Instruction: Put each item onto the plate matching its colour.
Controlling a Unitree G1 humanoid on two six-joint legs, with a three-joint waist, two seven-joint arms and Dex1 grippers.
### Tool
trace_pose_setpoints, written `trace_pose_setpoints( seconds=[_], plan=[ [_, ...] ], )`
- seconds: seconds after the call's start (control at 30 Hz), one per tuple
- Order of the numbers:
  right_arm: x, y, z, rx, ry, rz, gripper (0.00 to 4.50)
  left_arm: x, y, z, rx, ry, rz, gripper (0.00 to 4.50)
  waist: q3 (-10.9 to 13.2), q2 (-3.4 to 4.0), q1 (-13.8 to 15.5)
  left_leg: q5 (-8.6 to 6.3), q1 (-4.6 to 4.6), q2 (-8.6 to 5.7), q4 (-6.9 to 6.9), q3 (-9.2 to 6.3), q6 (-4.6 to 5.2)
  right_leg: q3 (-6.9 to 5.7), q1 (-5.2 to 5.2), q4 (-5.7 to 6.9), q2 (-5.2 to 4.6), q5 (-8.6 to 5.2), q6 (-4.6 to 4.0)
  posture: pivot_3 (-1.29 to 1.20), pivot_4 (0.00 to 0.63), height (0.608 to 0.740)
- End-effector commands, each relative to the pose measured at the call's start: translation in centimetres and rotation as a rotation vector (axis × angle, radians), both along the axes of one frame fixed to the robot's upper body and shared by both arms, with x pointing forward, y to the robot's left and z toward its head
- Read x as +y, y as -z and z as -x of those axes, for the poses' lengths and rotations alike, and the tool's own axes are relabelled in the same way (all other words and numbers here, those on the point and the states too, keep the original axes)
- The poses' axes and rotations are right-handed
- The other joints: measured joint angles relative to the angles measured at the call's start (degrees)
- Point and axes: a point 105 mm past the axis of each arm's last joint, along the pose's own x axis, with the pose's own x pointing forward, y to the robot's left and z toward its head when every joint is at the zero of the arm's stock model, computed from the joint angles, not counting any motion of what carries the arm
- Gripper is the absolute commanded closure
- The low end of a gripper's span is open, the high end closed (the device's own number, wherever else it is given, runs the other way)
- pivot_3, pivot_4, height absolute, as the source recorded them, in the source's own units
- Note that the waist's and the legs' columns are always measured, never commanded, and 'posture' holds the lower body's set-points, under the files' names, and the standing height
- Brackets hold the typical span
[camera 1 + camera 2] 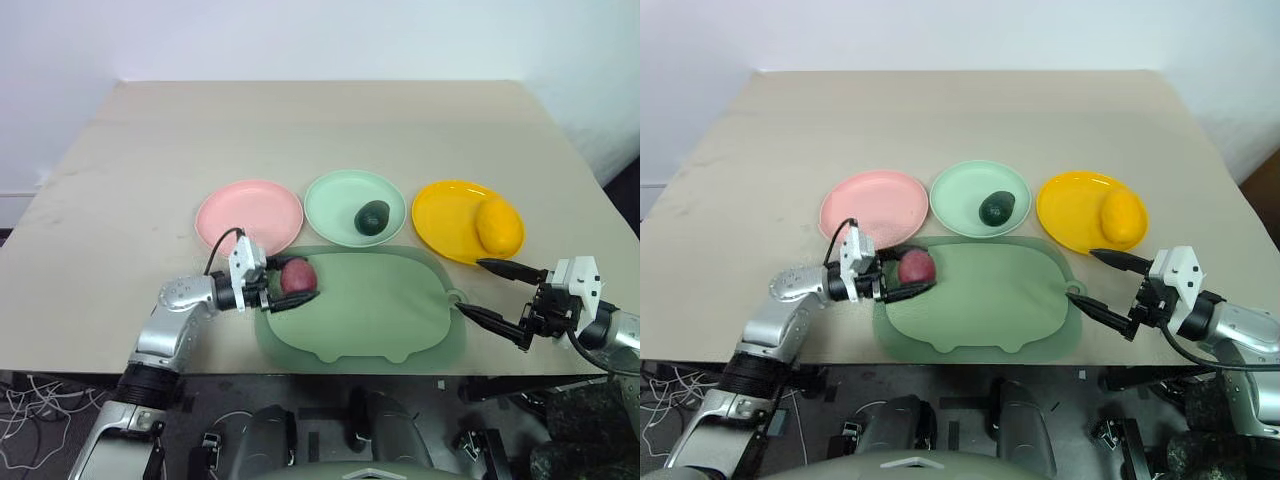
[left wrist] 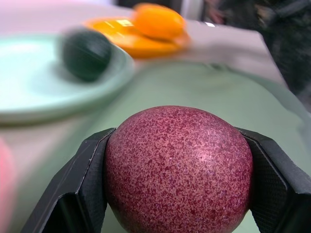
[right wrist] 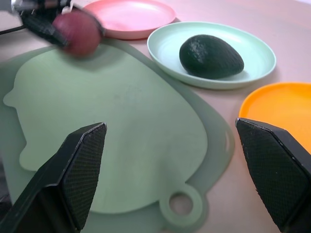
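Clamped between the left gripper's [image 1: 290, 291] jaws, the maroon fruit [image 1: 297, 276] is awaiting the pink plate [image 1: 248, 216] just beyond; avocado [image 1: 373, 217] and yellow fruit [image 1: 497, 225] are sitting matched. Right gripper [image 1: 486, 291] is idling open.

No readable text, label, brand, number or sign found on anything in view.
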Motion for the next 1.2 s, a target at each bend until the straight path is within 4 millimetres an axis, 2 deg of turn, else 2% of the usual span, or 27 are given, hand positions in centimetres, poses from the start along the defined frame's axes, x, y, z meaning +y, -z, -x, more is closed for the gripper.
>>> trace_pose_setpoints(
  seconds=[0.03, 0.07, 0.1, 0.23, 0.4, 0.5, 0.57, 0.63, 0.9, 1.03, 1.2],
  plan=[
    [0.1, -0.5, -0.2, -0.02, -0.01, 0.005, 0.0, 1.8, -4.2, -2.4, -0.117, -0.117, 0.065, 1.17, 0.0, -0.02, 0.1, 0.0, 0.0, -0.01, 0.02, -0.01, 0.0, -0.01, 0.02, 0.0, 0.0, 0.0, 0.0, 0.0, 0.15, 0.737],
    [0.2, -0.5, -0.3, -0.021, -0.011, 0.004, 0.0, 2.3, -4.4, -2.9, -0.126, -0.141, 0.062, 1.17, 0.0, -0.02, 0.0, 0.0, -0.01, -0.01, 0.03, -0.02, 0.0, -0.02, 0.02, -0.01, -0.01, 0.0, 0.01, 0.0, 0.15, 0.737],
    [0.3, -0.6, -0.4, -0.023, -0.016, -0.003, 0.0, 3.5, -4.5, -4.1, -0.172, -0.221, 0.03, 1.17, 0.0, -0.01, 0.0, 0.0, 0.01, -0.03, 0.03, -0.01, 0.0, -0.02, 0.04, -0.01, 0.0, 0.01, 0.01, 0.0, 0.15, 0.737],
    [0.7, -1.0, -1.0, -0.049, -0.02, -0.034, 0.0, 7.0, -3.1, -7.3, -0.176, -0.416, -0.038, 1.17, 0.0, -0.01, -0.2, 0.0, 0.05, -0.02, -0.02, 0.03, 0.0, -0.03, 0.18, -0.01, 0.04, 0.0, 0.0, 0.0, 0.15, 0.737],
    [1.0, -0.8, -1.3, -0.053, -0.026, -0.04, 0.0, 8.7, -0.9, -9.4, -0.181, -0.548, -0.121, 1.17, 0.0, -0.06, 0.0, 0.01, 0.1, -0.02, 0.02, 0.13, -0.01, -0.12, 0.14, -0.04, 0.03, 0.01, 0.0, 0.0, 0.15, 0.737],
    [1.2, -0.7, -1.4, -0.058, -0.022, -0.042, 0.0, 8.5, -0.6, -10.2, -0.175, -0.583, -0.108, 1.17, 0.0, -0.11, 0.3, 0.01, 0.07, -0.05, 0.09, 0.04, -0.02, -0.23, 0.21, -0.04, -0.06, 0.02, 0.0, 0.0, 0.15, 0.737],
    [1.2, -0.8, -1.5, -0.061, -0.02, -0.046, 0.0, 8.3, -0.8, -10.5, -0.164, -0.588, -0.085, 0.45, 0.0, -0.11, 0.1, 0.01, 0.09, -0.08, 0.09, 0.04, -0.01, -0.23, 0.24, -0.04, -0.09, 0.02, 0.01, 0.0, 0.15, 0.737],
    [1.2, -0.8, -1.5, -0.064, -0.018, -0.046, 0.0, 8.1, -1.3, -10.6, -0.177, -0.576, -0.064, 0.02, 0.0, -0.1, -0.1, 0.01, 0.08, -0.08, 0.08, 0.05, -0.01, -0.23, 0.22, -0.03, -0.09, 0.02, 0.01, 0.0, 0.15, 0.737],
    [1.0, -0.9, -1.4, -0.064, -0.012, -0.042, 0.0, 9.3, -5.3, -10.0, -0.257, -0.53, 0.041, 0.02, 0.0, -0.11, -0.1, 0.02, 0.09, -0.06, 0.07, 0.05, -0.03, -0.24, 0.21, -0.01, -0.07, 0.02, 0.01, 0.0, 0.15, 0.737],
    [0.7, -1.0, -1.3, -0.062, -0.01, -0.038, 0.0, 10.6, -7.7, -8.3, -0.327, -0.49, 0.049, 0.02, 0.0, -0.11, -0.2, 0.02, 0.08, -0.05, 0.07, 0.05, -0.03, -0.24, 0.19, -0.01, -0.07, 0.02, 0.01, 0.0, 0.15, 0.737],
    [0.0, -1.0, -1.3, -0.053, 0.001, -0.027, 0.0, 12.9, -9.4, -4.7, -0.365, -0.457, 0.055, 0.02, 0.0, -0.08, -0.3, 0.03, 0.14, -0.01, 0.04, 0.06, -0.05, -0.2, 0.19, 0.04, -0.04, 0.02, 0.0, 0.0, 0.15, 0.737]
  ],
)
